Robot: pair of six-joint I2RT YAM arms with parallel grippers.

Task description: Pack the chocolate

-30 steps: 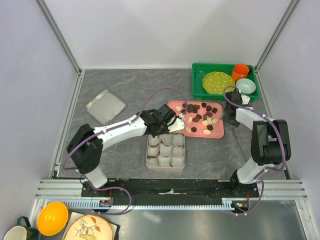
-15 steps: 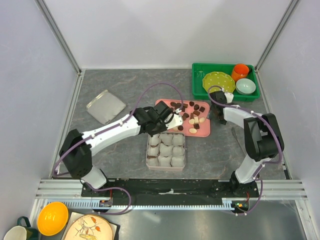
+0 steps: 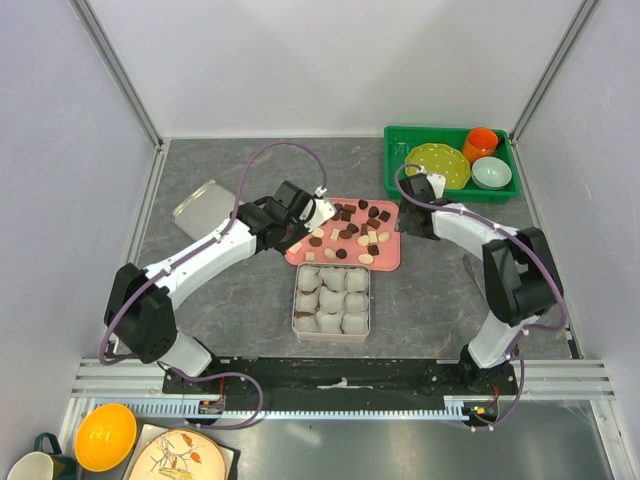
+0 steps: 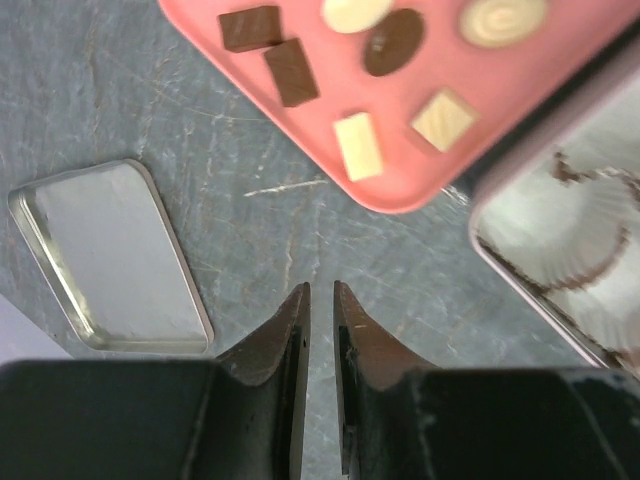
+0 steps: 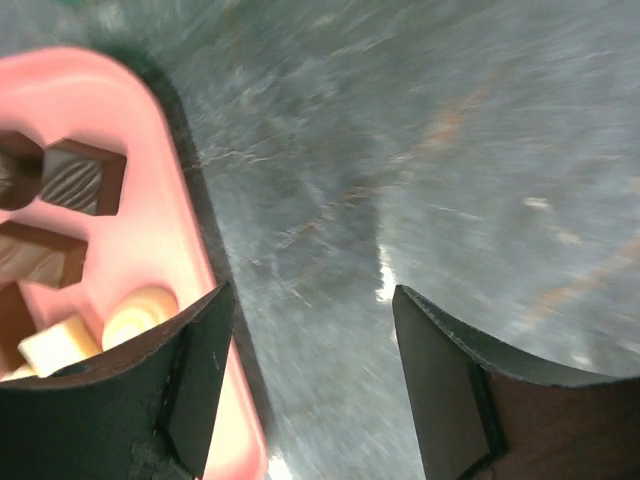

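The chocolate (image 3: 346, 232) lies as several dark brown and cream pieces on a pink tray (image 3: 392, 262) at mid-table. My left gripper (image 3: 283, 240) is at the tray's near-left corner, its jaws almost together and empty (image 4: 320, 290), just short of the tray rim (image 4: 400, 195). Dark and cream squares (image 4: 292, 72) show ahead of it. My right gripper (image 3: 408, 228) is open (image 5: 310, 310) at the tray's right edge. Its left finger (image 5: 195, 375) overlaps the rim (image 5: 195, 250), and a dark piece (image 5: 85, 178) lies nearby.
A pink tin (image 3: 331, 300) lined with white paper cups sits just in front of the tray and also shows in the left wrist view (image 4: 580, 250). Its metal lid (image 3: 205, 208) lies at the left (image 4: 110, 255). A green bin (image 3: 397, 172) with a plate, an orange cup and a bowl stands at the back right.
The pink tray with the chocolate has slid left, from the right of the tin to behind it. Both grippers have moved left with it.
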